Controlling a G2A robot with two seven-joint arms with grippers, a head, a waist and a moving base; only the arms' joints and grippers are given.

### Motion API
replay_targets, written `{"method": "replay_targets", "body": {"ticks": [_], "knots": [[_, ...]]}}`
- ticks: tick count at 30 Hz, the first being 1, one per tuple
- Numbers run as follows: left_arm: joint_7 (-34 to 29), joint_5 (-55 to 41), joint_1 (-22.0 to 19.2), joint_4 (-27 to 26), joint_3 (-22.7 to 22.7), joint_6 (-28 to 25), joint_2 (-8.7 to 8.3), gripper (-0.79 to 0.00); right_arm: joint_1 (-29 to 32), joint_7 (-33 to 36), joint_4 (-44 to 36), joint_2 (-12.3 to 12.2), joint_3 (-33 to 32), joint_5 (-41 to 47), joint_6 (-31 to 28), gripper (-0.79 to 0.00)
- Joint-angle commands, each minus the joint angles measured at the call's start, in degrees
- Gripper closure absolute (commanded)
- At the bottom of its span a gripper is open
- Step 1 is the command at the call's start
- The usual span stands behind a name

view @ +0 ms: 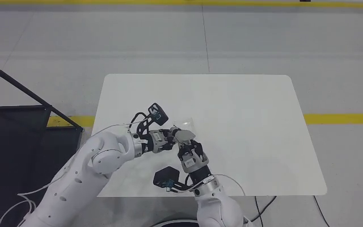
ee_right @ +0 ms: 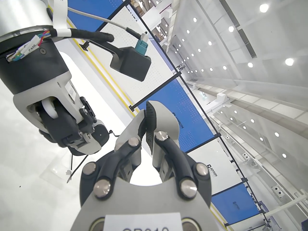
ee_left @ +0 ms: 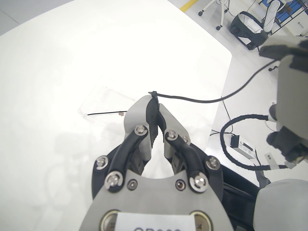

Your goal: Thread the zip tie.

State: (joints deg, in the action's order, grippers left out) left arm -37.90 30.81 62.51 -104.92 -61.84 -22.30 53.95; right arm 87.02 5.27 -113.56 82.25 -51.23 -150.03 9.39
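A black zip tie (ee_left: pixel 187 99) hangs in the air between my two grippers, over the front middle of the white table (view: pixel 244 113). My left gripper (ee_left: pixel 154 102) is shut on its head end, and the small head sticks out just past the fingertips. From there the strap curves away to my right gripper (ee_left: pixel 274 50), which pinches the tail end. In the right wrist view, the right gripper (ee_right: pixel 148 115) has its ribbed pads pressed together, and the left gripper (ee_right: pixel 96 135) sits close beside it. In the top view, both grippers meet at about the same spot (view: pixel 177 138).
A second black zip tie (ee_left: pixel 103 114) lies flat on a clear plastic bag (ee_left: pixel 105 102) on the table, just beyond the grippers. The table's right and far parts are bare. A black frame and yellow floor line lie off its left edge.
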Motion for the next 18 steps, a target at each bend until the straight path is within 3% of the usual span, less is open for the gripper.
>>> {"method": "replay_targets", "body": {"ticks": [1,8,18], "knots": [[-0.1,-0.1,0.0,0.0,0.0,0.0,0.05,0.000,-0.2,0.1,0.2,0.0,0.1,-0.2,-0.6,0.000],[-0.2,-0.1,0.2,-0.1,-0.2,-0.4,0.21,0.000,-1.6,2.5,1.4,0.4,0.8,-1.7,-3.3,0.000],[-0.2,-0.1,0.8,-0.2,-0.7,-0.9,0.34,0.000,-1.6,6.1,1.7,0.9,1.0,-3.5,0.8,0.000]]}}
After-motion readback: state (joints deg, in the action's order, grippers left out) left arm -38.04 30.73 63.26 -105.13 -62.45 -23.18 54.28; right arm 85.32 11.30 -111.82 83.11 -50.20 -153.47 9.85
